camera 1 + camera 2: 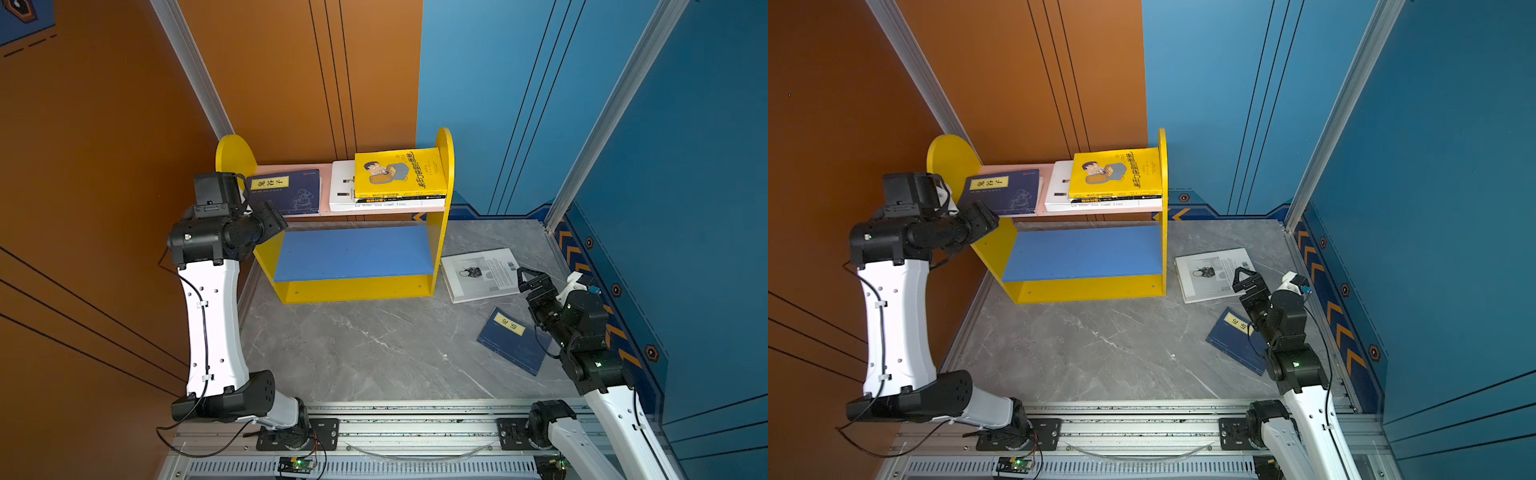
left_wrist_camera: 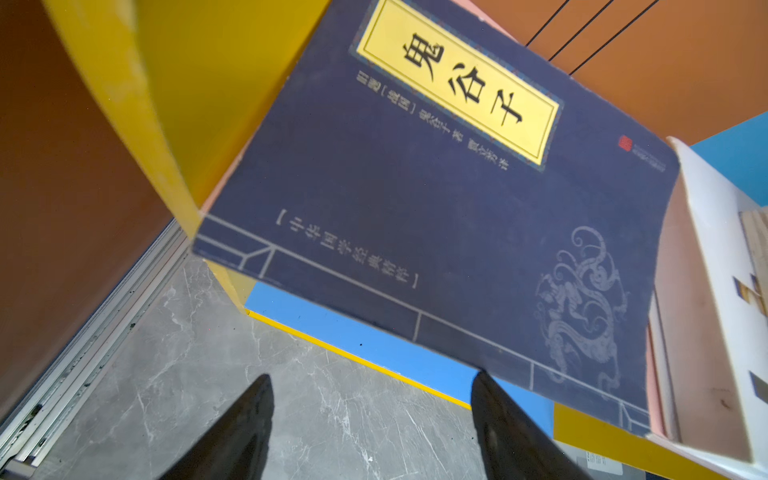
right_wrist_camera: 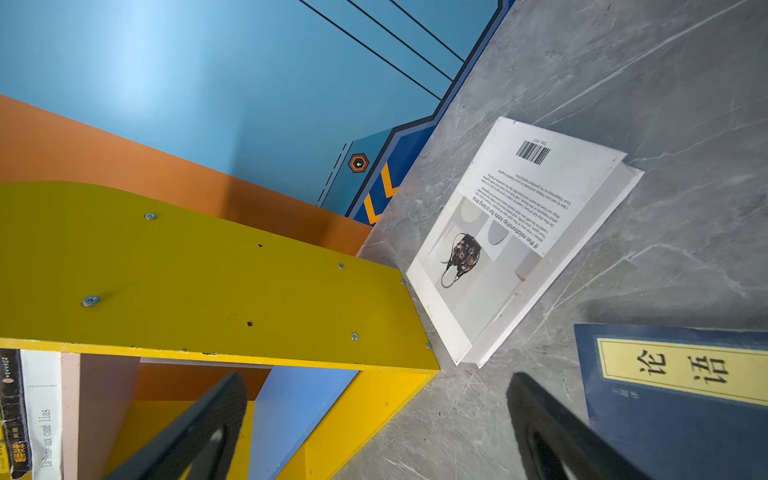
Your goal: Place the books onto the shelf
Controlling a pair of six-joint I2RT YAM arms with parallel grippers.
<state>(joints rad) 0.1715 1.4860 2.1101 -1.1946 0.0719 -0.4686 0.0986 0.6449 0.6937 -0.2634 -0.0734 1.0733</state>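
Grippers both hold nothing, jaws spread: left gripper [image 2: 372,378] by the navy book [image 1: 286,191] on the shelf [image 1: 353,289], right gripper [image 3: 378,378] near the white book [image 1: 478,274] on the table [image 1: 374,345].

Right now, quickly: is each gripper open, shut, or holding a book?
Left gripper: open, empty, near the navy yellow-labelled paperback on the pink upper board.
Right gripper: open, empty, over the grey marble tabletop.
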